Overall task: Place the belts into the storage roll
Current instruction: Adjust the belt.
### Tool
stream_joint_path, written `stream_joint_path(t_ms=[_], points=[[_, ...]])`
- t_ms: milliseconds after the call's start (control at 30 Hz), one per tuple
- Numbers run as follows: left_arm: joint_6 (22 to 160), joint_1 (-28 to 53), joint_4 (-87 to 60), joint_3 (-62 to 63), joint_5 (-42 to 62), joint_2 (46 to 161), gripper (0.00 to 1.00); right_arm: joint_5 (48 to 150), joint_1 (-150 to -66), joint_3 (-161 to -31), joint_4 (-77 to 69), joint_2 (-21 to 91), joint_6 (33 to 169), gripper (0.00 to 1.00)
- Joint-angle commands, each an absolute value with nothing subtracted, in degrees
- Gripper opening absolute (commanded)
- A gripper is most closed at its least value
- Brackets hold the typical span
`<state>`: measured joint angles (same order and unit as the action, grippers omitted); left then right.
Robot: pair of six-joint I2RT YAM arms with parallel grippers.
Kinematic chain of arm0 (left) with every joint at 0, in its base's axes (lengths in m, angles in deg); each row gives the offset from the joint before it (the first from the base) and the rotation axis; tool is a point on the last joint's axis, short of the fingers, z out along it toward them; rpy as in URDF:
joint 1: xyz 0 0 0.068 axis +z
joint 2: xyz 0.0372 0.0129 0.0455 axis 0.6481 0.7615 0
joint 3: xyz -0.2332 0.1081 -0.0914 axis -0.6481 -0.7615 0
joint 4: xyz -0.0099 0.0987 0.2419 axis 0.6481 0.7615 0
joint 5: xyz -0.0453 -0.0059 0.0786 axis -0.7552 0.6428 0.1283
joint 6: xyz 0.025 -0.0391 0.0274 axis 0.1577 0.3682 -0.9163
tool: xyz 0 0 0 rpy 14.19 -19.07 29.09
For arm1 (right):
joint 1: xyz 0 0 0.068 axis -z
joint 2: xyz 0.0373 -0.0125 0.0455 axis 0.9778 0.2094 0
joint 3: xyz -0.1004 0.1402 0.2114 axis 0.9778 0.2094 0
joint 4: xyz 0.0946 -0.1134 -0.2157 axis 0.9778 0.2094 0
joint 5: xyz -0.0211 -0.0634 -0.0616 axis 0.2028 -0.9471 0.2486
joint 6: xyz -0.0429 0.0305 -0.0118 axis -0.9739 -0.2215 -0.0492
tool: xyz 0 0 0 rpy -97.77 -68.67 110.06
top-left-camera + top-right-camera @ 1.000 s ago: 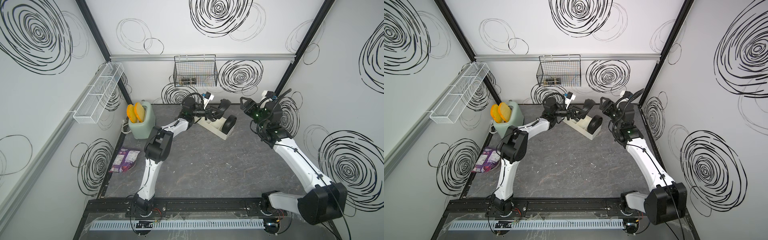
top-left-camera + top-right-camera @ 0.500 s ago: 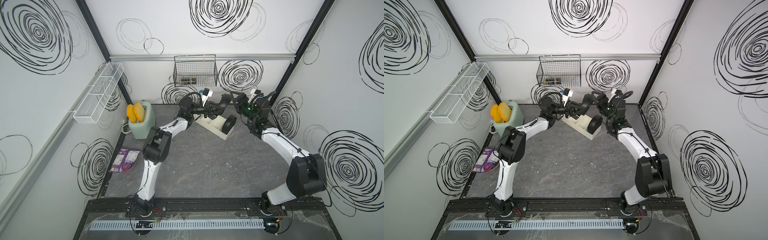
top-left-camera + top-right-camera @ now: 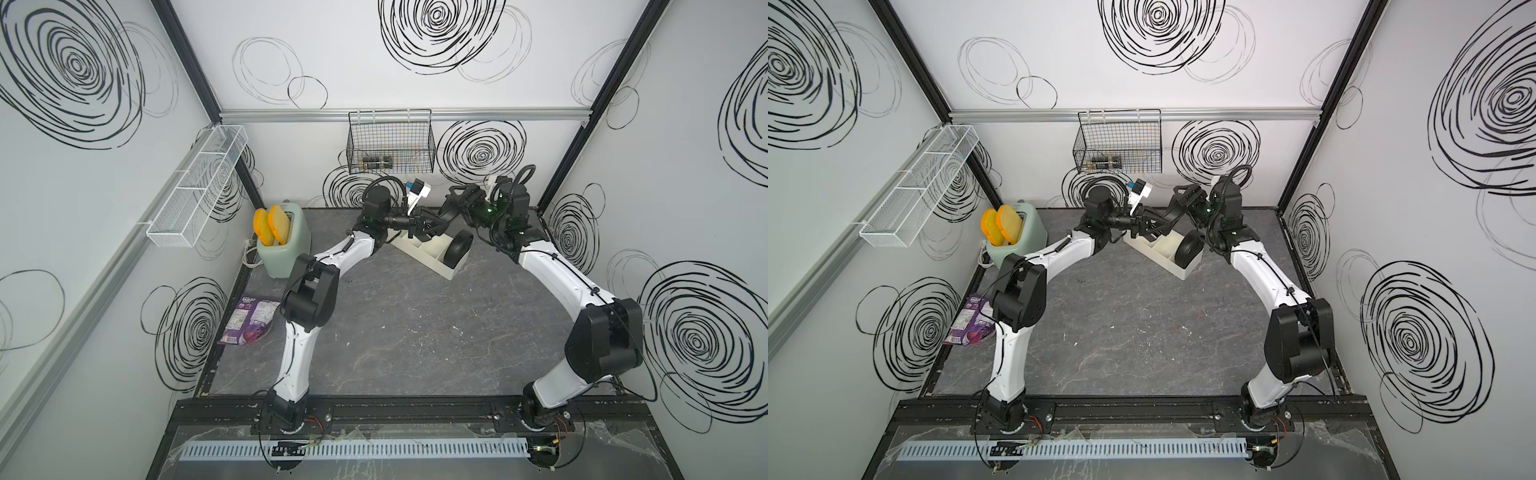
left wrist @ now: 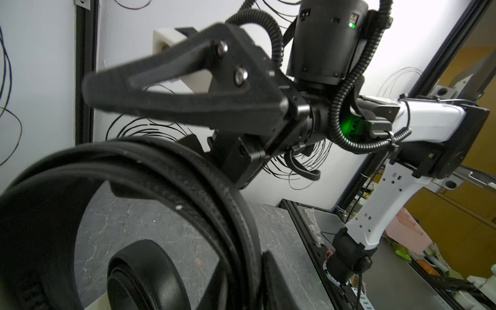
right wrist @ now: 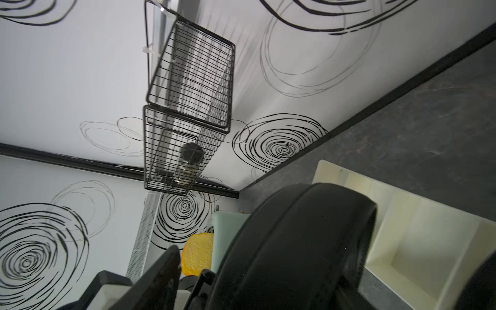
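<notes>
Status: one belt coil (image 4: 204,174) is held clear of the tabletop (image 3: 395,332) by the left gripper (image 3: 424,224). The gripper is judged clenched on the coil's rim, though pad contact is hidden behind the strap in the left wrist view. The coil is carried on edge, so the tabletop can be seen through its open centre.

The right gripper (image 3: 446,212) is spread wide and nothing is grasped. One finger (image 4: 174,88) is set above the coil's rim and the other is mostly masked behind it. Whether the strap is touched cannot be told.

The second belt (image 3: 459,249) is already stowed, upright, in the end compartment of the storage roll (image 5: 402,241) on the right arm's side. The other compartments in view are seen empty.

Key relation: the coil hangs above and behind the storage roll, nearer its middle and its end on the right arm's side. The roll's long axis runs diagonally between the two arms, so an empty compartment lies below and in front of the coil. Both grippers are at the coil, and only the left is loaded. A lowering by the left arm is judged the next move, with the coil kept on edge.
</notes>
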<state>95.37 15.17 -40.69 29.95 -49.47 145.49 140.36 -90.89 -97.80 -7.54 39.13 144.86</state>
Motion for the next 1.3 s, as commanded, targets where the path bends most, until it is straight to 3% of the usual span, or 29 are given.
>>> stream_joint_path(t_ms=[0,267,700,1033,1267], points=[[81.3,14.7,-27.8,33.5,-50.7,140.9,0.0,138.1,-89.5,-98.4,3.6,39.2,141.8,0.74],[56.3,12.7,2.4,39.5,-44.8,139.9,0.0,138.4,-89.7,-100.5,5.8,39.8,142.4,0.78],[52.6,12.8,6.8,39.8,-43.0,138.9,0.0,141.3,-91.6,-102.1,8.3,41.2,141.7,0.81],[51.7,12.4,8.1,40.2,-42.3,139.3,0.0,141.4,-91.8,-103.1,11.0,42.6,139.5,0.69],[51.5,13.0,8.0,40.3,-42.2,139.3,0.0,140.9,-92.0,-105.3,12.3,44.0,138.6,0.5]])
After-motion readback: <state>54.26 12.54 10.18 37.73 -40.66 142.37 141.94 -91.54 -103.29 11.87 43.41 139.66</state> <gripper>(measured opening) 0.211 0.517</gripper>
